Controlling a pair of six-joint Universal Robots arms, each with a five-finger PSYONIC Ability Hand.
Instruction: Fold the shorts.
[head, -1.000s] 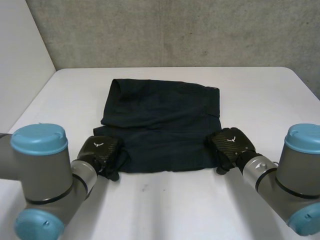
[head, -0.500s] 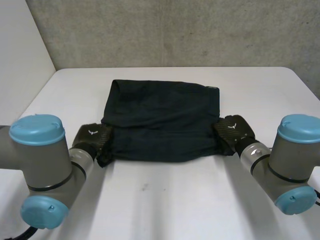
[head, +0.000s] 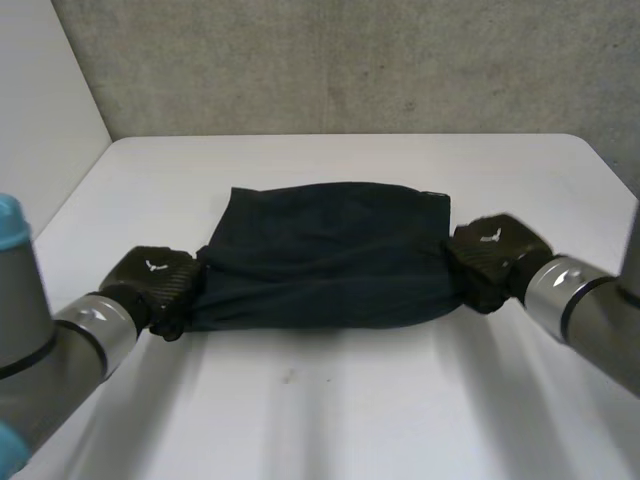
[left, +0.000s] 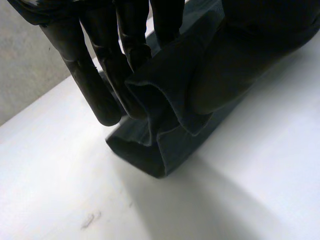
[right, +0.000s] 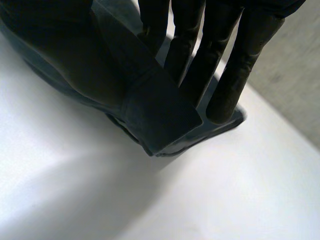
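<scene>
- The dark shorts stretch across the middle of the white desk, strung between the robot's two black hands.
- The left hand has the garment's left end. Seen from the left wrist, its fingers run nearly straight, with a hemmed fold of cloth lying against their palm side, apparently pinched there.
- The thumb is hard to make out against the dark fabric.
- The right hand takes the opposite end. From the right wrist, its fingers are also close to straight, and a hemmed corner is held across their palm side.
- Further cloth layers hang above the desk under the fingertips of each hand.
- Between the two grips, the near edge of the shorts hangs in a shallow, rounded sag and throws a soft shadow on the desk in front of it.
- The far part of the garment lies on the desk beyond the hands, its back edge gently curved.
- The left arm and right arm, grey with silver wrist cuffs, come in from the near corners.
- A rough grey wall closes off the desk's far side.
</scene>
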